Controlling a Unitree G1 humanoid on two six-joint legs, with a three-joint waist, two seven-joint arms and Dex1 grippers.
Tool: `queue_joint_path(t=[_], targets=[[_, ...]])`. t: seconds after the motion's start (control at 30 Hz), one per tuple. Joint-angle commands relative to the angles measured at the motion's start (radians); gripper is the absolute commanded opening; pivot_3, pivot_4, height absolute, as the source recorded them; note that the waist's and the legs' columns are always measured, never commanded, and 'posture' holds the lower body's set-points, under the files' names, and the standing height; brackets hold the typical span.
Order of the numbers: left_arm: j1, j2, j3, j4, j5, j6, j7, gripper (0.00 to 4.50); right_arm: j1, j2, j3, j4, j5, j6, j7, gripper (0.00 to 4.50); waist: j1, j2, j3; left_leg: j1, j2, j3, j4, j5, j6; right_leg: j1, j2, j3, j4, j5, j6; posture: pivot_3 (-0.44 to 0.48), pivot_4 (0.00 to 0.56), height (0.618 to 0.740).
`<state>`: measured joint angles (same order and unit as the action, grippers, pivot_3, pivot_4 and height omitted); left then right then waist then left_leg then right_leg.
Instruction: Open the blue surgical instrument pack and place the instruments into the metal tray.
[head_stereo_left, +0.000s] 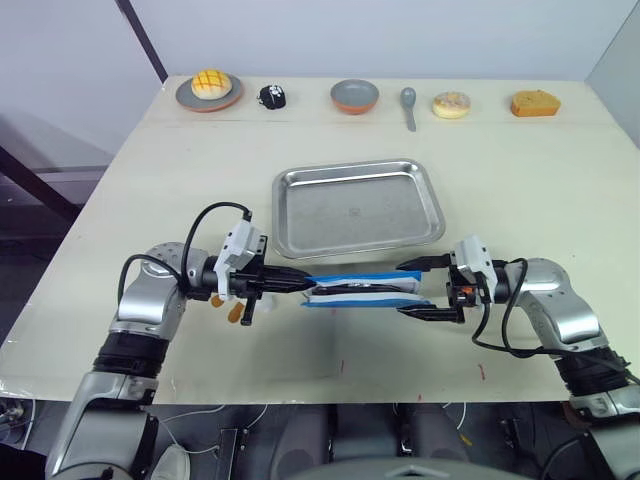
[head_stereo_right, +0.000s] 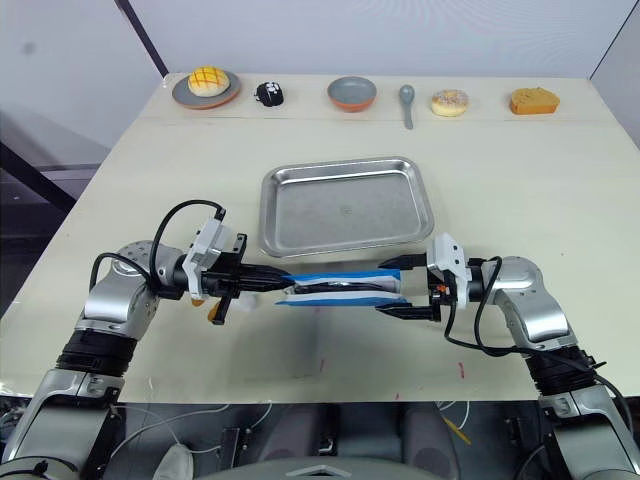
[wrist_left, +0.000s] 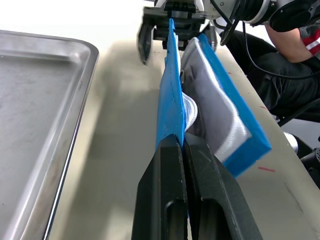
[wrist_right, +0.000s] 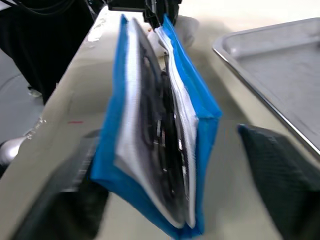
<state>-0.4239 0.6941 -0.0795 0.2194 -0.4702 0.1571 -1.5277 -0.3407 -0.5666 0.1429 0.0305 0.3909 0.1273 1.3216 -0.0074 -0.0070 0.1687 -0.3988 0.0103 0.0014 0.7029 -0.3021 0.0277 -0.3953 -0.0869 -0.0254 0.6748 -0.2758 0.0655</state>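
The blue surgical instrument pack lies just in front of the metal tray, between my two grippers. My left gripper is shut on the edge of the pack's upper blue flap and holds it partly lifted. The pale lining shows inside. My right gripper stands open, one finger on each side of the pack's other end. In the right wrist view the dark, thin instruments show between the two lined layers. The tray holds nothing.
Along the table's far edge stand a plate with a yellow bun, a small black object, a grey bowl, a spoon, a doughnut and a cake piece. The table's front edge runs close behind my wrists.
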Motion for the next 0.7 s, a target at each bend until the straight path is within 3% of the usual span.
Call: queue_joint_path(t=[0.03,0.2,0.3,0.4,0.43,0.47,0.5,0.57,0.7], targets=[[0.006,-0.007,-0.016,0.021,0.043,-0.015,0.006,0.0,0.019,-0.046,-0.054,-0.077,0.027,-0.001,0.0,4.46,0.0,0.0,0.0,0.0,0.0,0.0,0.0,0.0,0.0,0.0,0.0,0.0,0.0,0.0,0.0,0.0,0.15,0.732],[-0.002,-0.028,-0.026,0.01,0.048,-0.007,0.021,0.0,0.082,-0.155,-0.128,-0.247,0.155,0.198,-0.015,4.46,0.005,0.001,0.0,0.0,0.0,0.0,0.0,0.0,0.0,0.0,-0.001,0.0,0.0,0.0,0.0,0.0,0.15,0.732],[-0.018,-0.037,-0.031,0.019,0.054,0.0,0.024,0.0,0.086,-0.165,-0.175,-0.315,0.265,0.301,-0.054,4.46,0.006,0.001,-0.001,0.0,0.0,0.0,0.0,0.0,0.001,0.0,-0.001,0.0,0.0,0.0,0.0,0.0,0.15,0.732],[-0.034,-0.047,-0.04,0.024,0.061,0.008,0.021,0.0,0.067,-0.135,-0.204,-0.344,0.345,0.377,-0.11,3.87,0.009,0.001,-0.001,0.001,0.0,-0.001,0.0,-0.001,0.002,0.002,0.0,0.0,0.0,0.0,0.0,0.0,0.15,0.732],[-0.037,-0.049,-0.042,0.026,0.063,0.01,0.02,0.0,0.063,-0.13,-0.2,-0.346,0.346,0.385,-0.119,3.37,0.011,0.001,-0.001,0.001,0.0,-0.001,0.0,-0.001,0.002,0.002,0.0,-0.001,0.0,0.0,0.0,0.0,0.15,0.732],[-0.039,-0.05,-0.042,0.028,0.064,0.01,0.02,0.0,0.065,-0.128,-0.191,-0.351,0.342,0.39,-0.126,3.18,0.013,0.001,-0.001,0.001,0.0,-0.001,0.0,-0.001,0.002,0.002,0.0,-0.001,0.0,0.0,0.0,0.0,0.15,0.732],[-0.043,-0.052,-0.042,0.032,0.066,0.01,0.019,0.0,0.069,-0.123,-0.177,-0.359,0.335,0.396,-0.139,2.58,0.017,0.001,-0.001,0.001,0.0,-0.001,0.0,-0.001,0.002,0.002,0.0,-0.001,0.0,0.0,0.0,0.0,0.15,0.732],[-0.05,-0.057,-0.041,0.041,0.07,0.011,0.018,0.0,0.084,-0.103,-0.149,-0.369,0.318,0.393,-0.163,2.13,0.021,0.0,-0.001,0.0,-0.001,-0.001,0.0,-0.001,0.001,0.002,-0.001,-0.001,-0.001,0.0,0.0,0.0,0.15,0.732],[-0.051,-0.061,-0.039,0.043,0.072,0.02,0.014,0.0,0.121,-0.062,-0.096,-0.379,0.284,0.381,-0.2,0.03,0.021,0.0,-0.001,0.0,-0.001,-0.001,0.0,-0.001,0.002,0.002,-0.001,-0.001,-0.001,0.0,0.0,0.0,0.15,0.732]])
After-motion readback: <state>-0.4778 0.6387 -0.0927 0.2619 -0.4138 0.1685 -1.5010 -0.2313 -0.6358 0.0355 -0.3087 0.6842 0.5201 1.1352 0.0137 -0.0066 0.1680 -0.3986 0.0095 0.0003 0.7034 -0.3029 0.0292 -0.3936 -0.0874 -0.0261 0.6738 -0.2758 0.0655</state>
